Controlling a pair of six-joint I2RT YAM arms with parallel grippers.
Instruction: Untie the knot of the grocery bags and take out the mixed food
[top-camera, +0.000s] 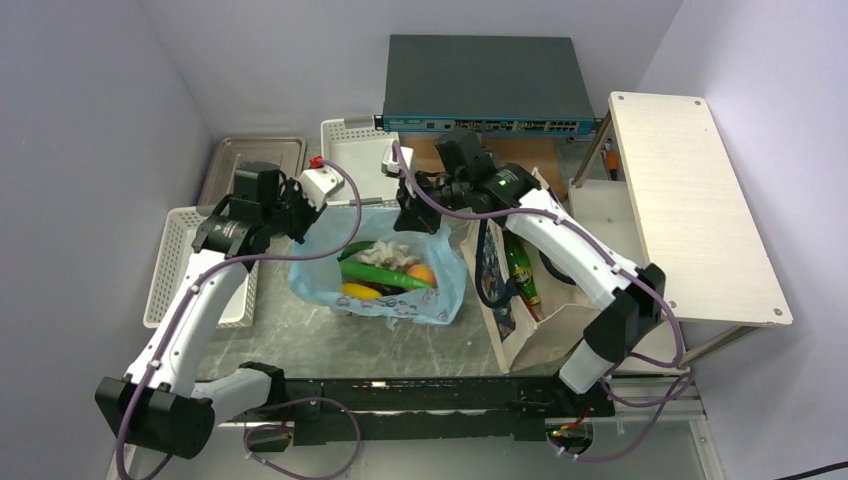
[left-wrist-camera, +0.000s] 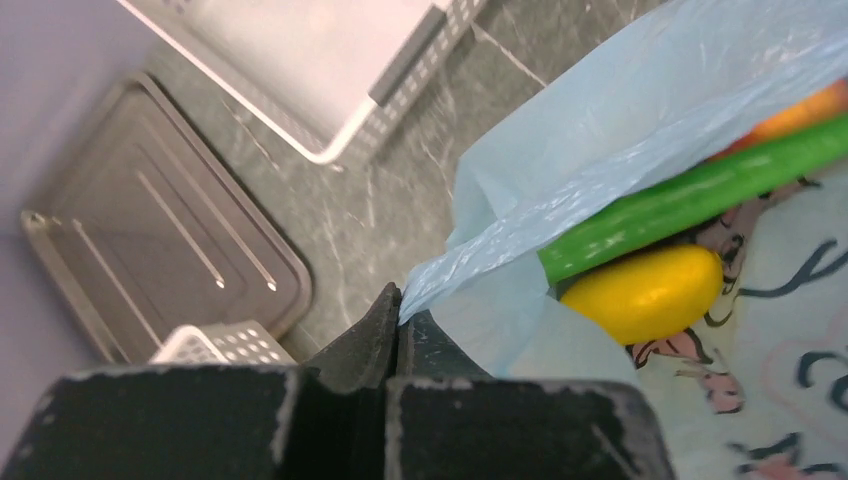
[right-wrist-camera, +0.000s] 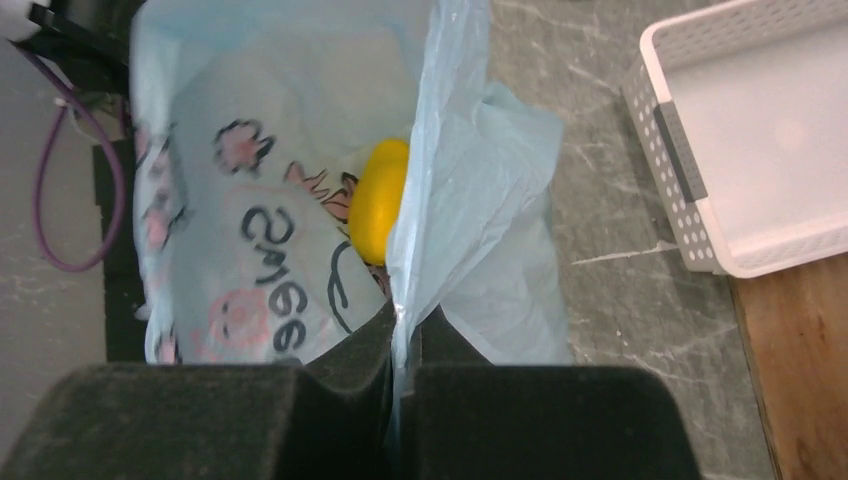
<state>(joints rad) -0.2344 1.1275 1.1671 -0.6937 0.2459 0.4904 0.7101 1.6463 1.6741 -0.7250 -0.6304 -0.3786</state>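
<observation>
Both tools are pressed together on plastic: the left tool (left-wrist-camera: 398, 305) pinches a fold of the light-blue bag (left-wrist-camera: 600, 110) at the left side of its rim, and the right tool (right-wrist-camera: 402, 320) pinches a thin edge of the same bag at the far right side of its mouth. Held between them, the bag sits on the grey counter (top-camera: 330, 340) in the middle of the overhead view, its mouth spread open and its printed side facing the robot's base. Inside lie a long green cucumber (top-camera: 385, 277), a yellow oval fruit (top-camera: 360, 291) just below it, a round orange fruit (top-camera: 421, 274) at the cucumber's right end, and a pale lumpy item (top-camera: 395, 252) behind them. A beige tote (top-camera: 530, 330) with dark handles stands just beside the bag on its right, with a green bottle (top-camera: 520, 270) showing inside. A white basket (right-wrist-camera: 740, 150) and a metal tray (left-wrist-camera: 150, 230) rest on the counter beyond the bag.
</observation>
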